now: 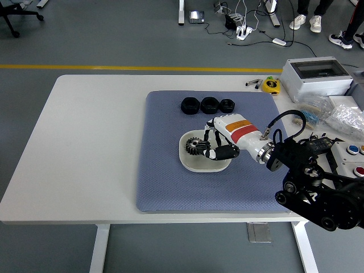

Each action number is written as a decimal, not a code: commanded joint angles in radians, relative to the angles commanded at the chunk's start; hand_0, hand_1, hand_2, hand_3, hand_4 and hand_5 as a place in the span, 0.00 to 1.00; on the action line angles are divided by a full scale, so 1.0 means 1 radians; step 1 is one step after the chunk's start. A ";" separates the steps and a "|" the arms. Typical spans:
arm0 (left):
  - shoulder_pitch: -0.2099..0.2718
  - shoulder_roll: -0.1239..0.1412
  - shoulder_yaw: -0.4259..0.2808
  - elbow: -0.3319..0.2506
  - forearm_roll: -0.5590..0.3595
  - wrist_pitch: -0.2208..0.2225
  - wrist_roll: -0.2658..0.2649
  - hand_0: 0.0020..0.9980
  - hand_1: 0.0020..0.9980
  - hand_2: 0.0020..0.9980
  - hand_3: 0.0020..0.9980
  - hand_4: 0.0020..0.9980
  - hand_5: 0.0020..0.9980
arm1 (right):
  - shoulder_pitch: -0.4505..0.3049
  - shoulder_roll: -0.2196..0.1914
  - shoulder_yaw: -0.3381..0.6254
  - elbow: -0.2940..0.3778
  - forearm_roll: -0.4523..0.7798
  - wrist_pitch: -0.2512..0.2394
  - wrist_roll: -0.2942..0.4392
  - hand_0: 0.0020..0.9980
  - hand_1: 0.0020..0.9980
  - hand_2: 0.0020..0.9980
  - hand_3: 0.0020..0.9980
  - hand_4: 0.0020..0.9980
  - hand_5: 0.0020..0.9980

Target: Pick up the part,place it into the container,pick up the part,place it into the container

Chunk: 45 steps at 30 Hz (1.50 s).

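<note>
A dark metal gear (pixel 194 147) lies in the left half of a white square dish (pixel 200 166) on the blue-grey mat (pixel 170 182). Three black nut-like parts (pixel 209 105) sit in a row on the mat behind the dish. My right hand (pixel 213 145), white with an orange and red stripe, reaches in from the right over the dish. Its black fingers (pixel 220 152) are loosely bent and hold a small dark gear, with the tips right beside the one in the dish. I cannot tell whether they touch it. My left arm is out of view.
A yellow tape measure (pixel 271 85) and a grey box (pixel 316 77) stand at the back right. Plastic bags of parts (pixel 346 118) and a button panel (pixel 355 161) lie at the right edge. People's feet show on the floor beyond the table.
</note>
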State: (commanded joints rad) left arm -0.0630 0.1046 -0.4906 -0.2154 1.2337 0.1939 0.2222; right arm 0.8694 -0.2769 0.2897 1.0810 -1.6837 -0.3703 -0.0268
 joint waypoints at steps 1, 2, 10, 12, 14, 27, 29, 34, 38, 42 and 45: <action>0.000 0.001 0.000 0.000 0.001 -0.001 0.000 0.64 0.62 0.66 0.62 0.62 0.65 | 0.001 0.001 0.001 -0.004 -0.004 0.003 -0.006 0.13 0.24 0.43 0.79 0.98 0.46; 0.000 0.001 -0.001 0.000 0.002 -0.001 0.000 0.64 0.62 0.66 0.62 0.62 0.65 | 0.002 0.001 0.002 -0.005 -0.008 0.003 -0.010 0.13 0.24 0.43 0.79 0.98 0.46; 0.004 0.003 -0.011 0.001 0.011 -0.002 0.004 0.64 0.62 0.67 0.61 0.62 0.65 | -0.016 -0.022 0.043 0.022 -0.007 -0.056 -0.013 0.17 0.28 0.53 0.87 1.00 0.48; 0.006 0.002 -0.013 0.002 0.012 0.000 0.004 0.64 0.62 0.66 0.61 0.62 0.65 | -0.027 -0.034 0.063 0.032 0.005 -0.085 -0.010 0.20 0.31 0.61 0.87 1.00 0.50; 0.008 0.001 -0.020 0.003 0.016 0.002 0.004 0.64 0.62 0.66 0.61 0.62 0.65 | -0.042 -0.050 0.086 0.047 0.048 -0.126 -0.001 0.20 0.31 0.61 0.87 1.00 0.50; 0.010 -0.012 0.003 0.014 -0.016 0.030 -0.026 0.64 0.63 0.66 0.61 0.62 0.65 | -0.237 -0.208 0.320 0.367 0.565 -0.107 0.376 0.71 0.75 0.84 0.86 1.00 0.73; 0.011 -0.013 0.011 0.016 -0.035 0.038 -0.031 0.64 0.63 0.66 0.61 0.62 0.65 | -0.293 -0.231 0.379 0.421 0.650 -0.050 0.454 0.71 0.75 0.84 0.86 1.00 0.73; 0.012 -0.016 0.020 0.023 -0.057 0.051 -0.042 0.64 0.63 0.66 0.61 0.62 0.65 | -0.437 -0.266 0.518 0.543 0.864 -0.006 0.506 0.80 0.81 0.86 0.88 1.00 0.77; 0.009 -0.019 0.028 0.026 -0.068 0.055 -0.050 0.64 0.63 0.66 0.61 0.62 0.64 | -0.547 -0.266 0.625 0.625 1.027 -0.042 0.463 0.88 0.85 0.88 0.91 1.00 0.81; 0.006 -0.022 0.056 0.030 -0.111 0.067 -0.064 0.64 0.63 0.66 0.61 0.62 0.64 | -0.662 -0.233 0.732 0.688 1.116 -0.072 0.391 0.95 0.88 0.90 0.92 1.00 0.83; 0.002 -0.025 0.079 0.032 -0.146 0.076 -0.074 0.64 0.63 0.66 0.61 0.62 0.64 | -0.723 -0.184 0.775 0.698 1.040 -0.063 0.371 0.95 0.88 0.90 0.92 1.00 0.83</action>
State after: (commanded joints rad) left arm -0.0615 0.0796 -0.4116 -0.1830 1.0877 0.2699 0.1483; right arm 0.1461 -0.4610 1.0642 1.7790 -0.6432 -0.4337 0.3441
